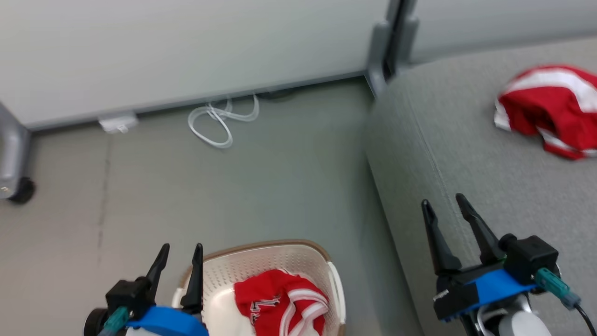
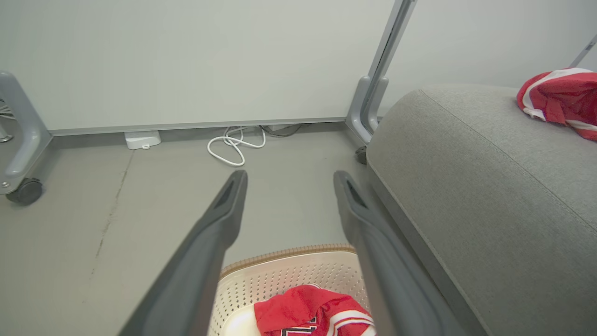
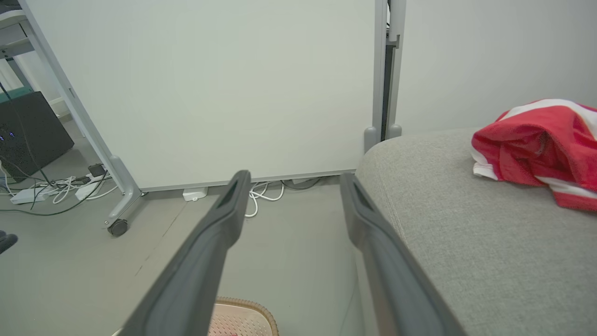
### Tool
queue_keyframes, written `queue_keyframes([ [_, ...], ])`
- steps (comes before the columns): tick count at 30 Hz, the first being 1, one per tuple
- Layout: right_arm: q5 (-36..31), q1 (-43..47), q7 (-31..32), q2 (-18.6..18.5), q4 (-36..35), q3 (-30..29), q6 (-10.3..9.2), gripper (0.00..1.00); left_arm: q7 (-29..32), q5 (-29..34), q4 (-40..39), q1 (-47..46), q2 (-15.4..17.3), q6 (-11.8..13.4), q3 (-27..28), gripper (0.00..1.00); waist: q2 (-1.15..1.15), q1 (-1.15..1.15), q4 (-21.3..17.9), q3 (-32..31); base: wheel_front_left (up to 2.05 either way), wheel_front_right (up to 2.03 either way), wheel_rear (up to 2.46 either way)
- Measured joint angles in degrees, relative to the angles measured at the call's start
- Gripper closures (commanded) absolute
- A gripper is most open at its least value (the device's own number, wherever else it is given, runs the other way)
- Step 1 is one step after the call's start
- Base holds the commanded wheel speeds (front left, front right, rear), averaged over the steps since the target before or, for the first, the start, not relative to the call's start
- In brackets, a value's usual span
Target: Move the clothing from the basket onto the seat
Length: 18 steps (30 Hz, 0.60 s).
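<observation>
The seat (image 1: 466, 177) at upper right holds one garment (image 1: 550, 107); your open, empty jaws should next fetch the jersey (image 1: 275, 298) from the basket (image 1: 233, 270).

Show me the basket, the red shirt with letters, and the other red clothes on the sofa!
basket (image 1: 261, 267): head view, perforated back wall.
lettered shirt (image 1: 270, 287): head view, red fold above letters.
other garment (image 1: 545, 112): head view, red middle.

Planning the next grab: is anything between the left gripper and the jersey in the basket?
Nothing visible does. The left gripper is open by the rim of the basket, and the jersey lies uncovered inside.
</observation>
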Motion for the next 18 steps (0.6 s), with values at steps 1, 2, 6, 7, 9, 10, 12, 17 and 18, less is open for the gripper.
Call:
queue_keyframes([
  [1, 0.07, -0.7, -0.29, 0.0, -0.19, 0.89, 0.0, 0.0, 0.11, -0.12, 1.21, -0.83, 0.2, -0.09, -0.35, 0.0, 0.0, 0.0, -1.13, 1.15, 0.0, 0.0, 0.0],
  [2, 0.2, -1.43, -0.42, 0.0, -0.23, 1.58, 0.0, 0.0, 0.18, -0.23, 2.56, -1.82, 0.32, -0.21, -0.88, 0.0, 0.0, 0.01, -2.16, 2.25, 0.0, 0.0, 0.0],
  [6, 0.82, -3.81, -1.41, -0.01, -0.37, 4.61, -0.01, 0.0, 0.67, -1.15, 8.53, -6.09, 0.96, -0.25, -3.01, 0.0, 0.0, 0.01, -6.09, 7.01, 0.0, 0.0, 0.0],
  [7, 1.04, -4.43, -1.8, 0.01, -0.52, 5.22, 0.0, 0.0, 0.79, -1.57, 10.17, -7.12, 1.15, -0.25, -3.38, 0.0, 0.0, 0.01, -7.07, 8.35, 0.0, 0.0, 0.0],
  [9, 1.34, -5.67, -2.32, 0.0, -0.54, 6.16, -0.01, 0.0, 1.1, -2.8, 13.37, -9.37, 1.34, -0.29, -3.93, 0.0, 0.0, 0.01, -8.87, 10.96, 0.0, 0.0, 0.0],
  [10, 1.63, -6.31, -2.76, -0.01, -0.55, 6.73, 0.0, 0.0, 1.33, -3.12, 15.05, -10.53, 1.6, -0.34, -4.21, 0.0, 0.0, 0.01, -9.75, 12.29, 0.0, 0.0, 0.0],
  [12, 2.19, -7.37, -3.32, 0.0, -0.71, 7.78, 0.0, 0.0, 1.65, -3.97, 17.93, -12.71, 2.0, -0.34, -5.57, 0.0, 0.0, 0.01, -11.43, 15.04, 0.0, 0.0, 0.0],
  [17, 2.53, -10.15, -4.71, -0.01, -1.55, 10.23, 0.0, 0.0, 2.29, -6.04, 24.23, -19.13, 3.24, -0.53, -9.03, 0.0, 0.0, 0.01, -14.63, 21.9, 0.0, 0.0, 0.0],
  [18, 2.55, -10.64, -4.91, 0.02, -1.54, 10.59, 0.0, 0.0, 2.69, -6.38, 25.54, -20.35, 3.76, -0.53, -9.78, 0.0, 0.0, 0.01, -15.02, 23.1, 0.0, 0.0, 0.0],
])
